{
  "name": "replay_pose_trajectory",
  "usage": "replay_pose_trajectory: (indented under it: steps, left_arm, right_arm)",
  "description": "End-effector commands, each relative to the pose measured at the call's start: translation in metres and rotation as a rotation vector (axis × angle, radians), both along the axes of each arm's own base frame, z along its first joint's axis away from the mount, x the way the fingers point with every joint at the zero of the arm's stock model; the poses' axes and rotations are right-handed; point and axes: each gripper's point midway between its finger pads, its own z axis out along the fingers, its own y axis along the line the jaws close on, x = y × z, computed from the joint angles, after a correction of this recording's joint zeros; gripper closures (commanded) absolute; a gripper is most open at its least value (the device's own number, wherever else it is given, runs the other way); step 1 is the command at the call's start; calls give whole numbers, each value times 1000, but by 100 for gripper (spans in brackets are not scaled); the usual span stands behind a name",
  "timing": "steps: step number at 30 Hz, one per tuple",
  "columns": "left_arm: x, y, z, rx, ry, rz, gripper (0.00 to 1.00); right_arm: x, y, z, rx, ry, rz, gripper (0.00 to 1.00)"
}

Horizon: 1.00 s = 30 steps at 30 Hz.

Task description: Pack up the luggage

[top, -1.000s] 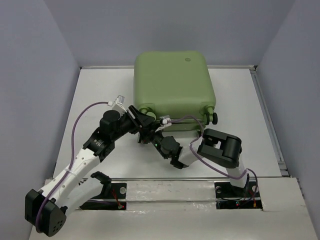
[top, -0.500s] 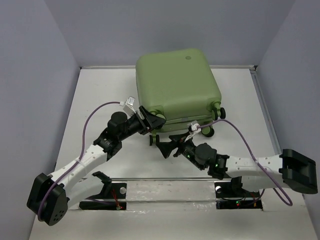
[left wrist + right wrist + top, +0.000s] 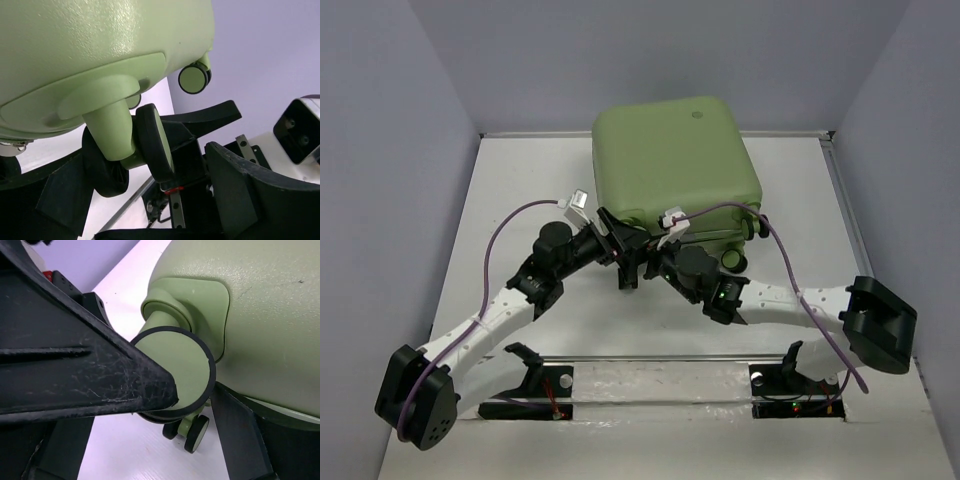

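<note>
1. The luggage (image 3: 670,160), a closed light-green hard-shell suitcase, lies on the white bench (image 3: 520,190) just beyond both claws. Its small round emblem (image 3: 698,114) is on the side far from them.
2. The left claw (image 3: 623,254) is at the suitcase's near edge, its fingers spread wide apart. A twin-tyred caster (image 3: 152,142) on a green stem sits between them, with a gap on each side.
3. The right claw (image 3: 655,262) is just beside the left claw at the same near edge, its fingers also spread apart. A green-faced caster (image 3: 182,372) lies between them; I cannot tell whether either finger touches it.
4. Another caster (image 3: 194,78) shows farther along the shell, beyond the left claw.
</note>
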Motion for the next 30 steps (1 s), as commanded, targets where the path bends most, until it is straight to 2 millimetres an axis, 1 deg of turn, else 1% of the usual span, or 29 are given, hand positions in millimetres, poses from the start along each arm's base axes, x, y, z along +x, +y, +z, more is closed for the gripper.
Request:
replay_pose_trajectory:
  steps: [1,2,3,4,5,7,8,9,10,11,12,13,14,15,16,17,18,19,20,21,22,23,24,25,26,27,28,30]
  left_arm:
    - [-5,-5,62,-96,-243,-42,5]
    - [-5,-3,61,-96,-243,-39,6]
    - [-6,-2,60,-94,-241,-36,5]
    - [-6,-1,58,-92,-238,-32,5]
    - [-7,1,60,-95,-246,-28,5]
    - [-7,5,55,-87,-238,-13,6]
    - [-8,7,57,-88,-246,-6,6]
    - [-7,9,53,-75,-238,7,6]
    - [-8,13,53,-64,-244,20,7]
    - [-5,18,51,-29,-259,45,8]
    - [2,28,40,28,-227,108,10]
    - [5,35,36,65,-225,145,11]
    - [9,54,30,135,-233,231,14]
    - [10,64,29,164,-244,279,16]
    - [6,77,31,175,-267,322,17]
    - [8,89,26,201,-267,381,20]
    - [10,100,19,244,-275,426,27]
    - [8,104,13,261,-279,435,32]
    - [5,108,0,281,-273,437,36]
    - [5,109,-8,294,-267,437,43]
    - [4,108,-27,315,-249,426,47]
    - [5,105,-39,332,-236,409,51]
    - [6,101,-40,320,-249,393,57]
    - [8,98,-59,358,-228,374,59]
    - [9,95,-63,367,-233,364,62]
    - [12,92,-61,361,-252,365,66]
    - [14,89,-60,362,-262,360,66]
    - [18,78,-51,353,-315,338,66]
  right_arm:
    - [33,11,61,160,-91,-65,7]
    - [37,13,61,160,-91,-81,12]
    - [44,16,60,167,-93,-111,20]
    - [47,16,60,183,-97,-128,25]
    - [50,16,58,205,-93,-145,29]
    - [55,15,60,250,-110,-177,37]
    - [57,15,62,269,-116,-187,44]
    - [58,15,62,284,-118,-193,55]
    - [60,14,65,307,-126,-208,74]
    - [60,14,66,314,-127,-212,80]
    - [61,12,65,316,-126,-220,91]
    - [61,11,65,313,-126,-223,93]
    - [60,9,63,304,-126,-223,93]
    - [59,7,64,302,-125,-227,93]
    - [58,3,61,287,-120,-230,93]
    - [56,1,61,284,-119,-228,93]
    - [55,1,61,277,-119,-218,93]
    - [54,1,58,253,-113,-215,93]
    - [52,0,63,255,-117,-208,93]
    - [51,0,64,244,-118,-203,93]
    - [49,2,63,227,-113,-185,93]
    - [49,3,64,216,-117,-179,93]
    - [48,6,68,204,-113,-161,93]
    - [48,8,71,192,-118,-153,93]
    - [47,10,73,186,-118,-141,93]
    - [47,13,80,192,-122,-134,93]
    - [45,16,79,177,-117,-115,93]
    - [44,18,81,173,-119,-104,93]
